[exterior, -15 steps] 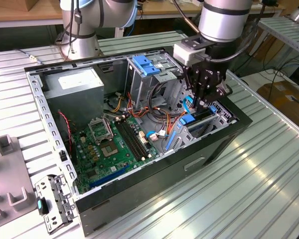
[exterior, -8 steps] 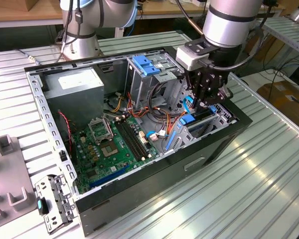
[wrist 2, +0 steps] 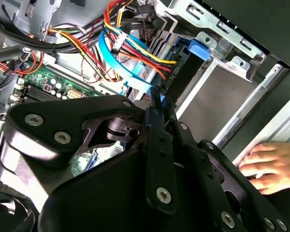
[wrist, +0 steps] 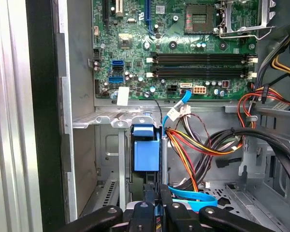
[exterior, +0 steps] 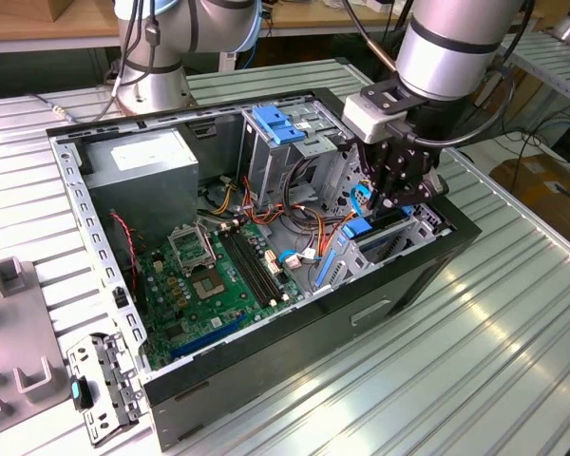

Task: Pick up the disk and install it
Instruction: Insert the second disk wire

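The disk [exterior: 359,201] stands on edge in the drive bay at the front of the open computer case [exterior: 427,271], on the exterior view's right. Its bright blue carrier rail [wrist: 146,150] and dark body show in both wrist views, ending in a blue tab [wrist 2: 195,48]. My gripper [exterior: 388,195] hangs straight above the bay. The black fingers [wrist: 171,210] are shut on the disk's dark middle, as the second wrist view also shows at the gripper [wrist 2: 157,108].
A bundle of coloured wires [wrist: 198,145] and a thin light-blue cable [wrist 2: 118,65] lie beside the bay. The green motherboard [exterior: 218,275] covers part of the case floor. A paler blue bracket [exterior: 280,123] tops the drive cage. A hand [wrist 2: 270,166] rests outside the case wall.
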Robot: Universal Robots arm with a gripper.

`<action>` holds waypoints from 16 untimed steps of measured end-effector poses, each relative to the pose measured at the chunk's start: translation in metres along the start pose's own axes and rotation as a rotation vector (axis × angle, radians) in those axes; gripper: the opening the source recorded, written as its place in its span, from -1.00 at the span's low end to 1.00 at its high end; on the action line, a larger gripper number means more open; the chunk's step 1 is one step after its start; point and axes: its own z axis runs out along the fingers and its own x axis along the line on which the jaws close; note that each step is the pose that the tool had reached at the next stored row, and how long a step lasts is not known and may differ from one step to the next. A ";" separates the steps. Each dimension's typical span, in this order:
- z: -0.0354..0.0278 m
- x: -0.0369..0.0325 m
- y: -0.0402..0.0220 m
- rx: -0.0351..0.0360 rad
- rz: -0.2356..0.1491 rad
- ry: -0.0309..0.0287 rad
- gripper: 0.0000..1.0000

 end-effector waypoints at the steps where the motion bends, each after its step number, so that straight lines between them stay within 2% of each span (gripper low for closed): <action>1: -0.0001 0.0008 0.0000 -0.0001 0.000 0.0001 -0.68; 6: 0.0007 0.0009 -0.0014 -0.0003 0.003 -0.0041 -0.68; 9: 0.0040 0.0010 -0.0011 -0.0004 0.003 -0.0079 -0.68; 10: 0.0054 0.0011 -0.0011 -0.0002 0.004 -0.0147 -0.68; 14: -0.0005 0.0014 -0.0021 -0.0004 0.004 -0.0142 -0.68; 16: -0.0006 0.0014 -0.0023 -0.0005 0.004 -0.0158 -0.68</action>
